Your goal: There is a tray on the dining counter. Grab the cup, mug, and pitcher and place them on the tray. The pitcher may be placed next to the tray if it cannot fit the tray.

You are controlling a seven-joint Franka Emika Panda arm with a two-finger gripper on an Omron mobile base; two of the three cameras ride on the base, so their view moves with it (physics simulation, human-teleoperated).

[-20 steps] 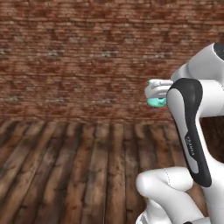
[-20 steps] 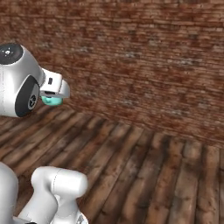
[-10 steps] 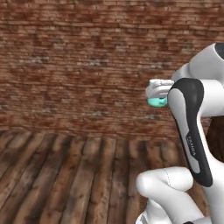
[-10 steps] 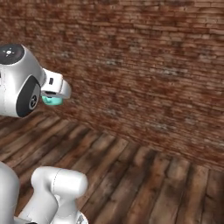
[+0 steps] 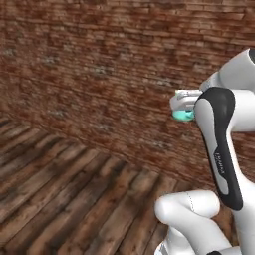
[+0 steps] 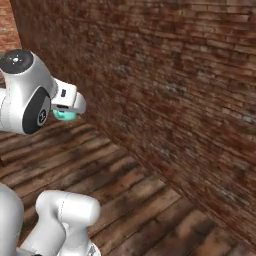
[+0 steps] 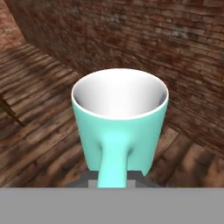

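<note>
1. My gripper (image 7: 113, 183) is clenched on the handle of the mug (image 7: 119, 121). I hold the light teal mug up in the air with its handle pointing back toward my hand and its white inside facing the hand camera.
2. In the left base view a sliver of the mug (image 5: 182, 115) peeks out beside my hand, just left of my dark forearm joint. In the right base view the mug (image 6: 64, 115) hangs under the white hand, well above the floor.
3. Around me stand a red-brown brick wall (image 6: 190, 75) and a dark wooden plank floor (image 5: 64, 199). Nothing lies between the mug and the wall.
4. Small light lettering runs down my forearm in the left base view; it is too small to read.
</note>
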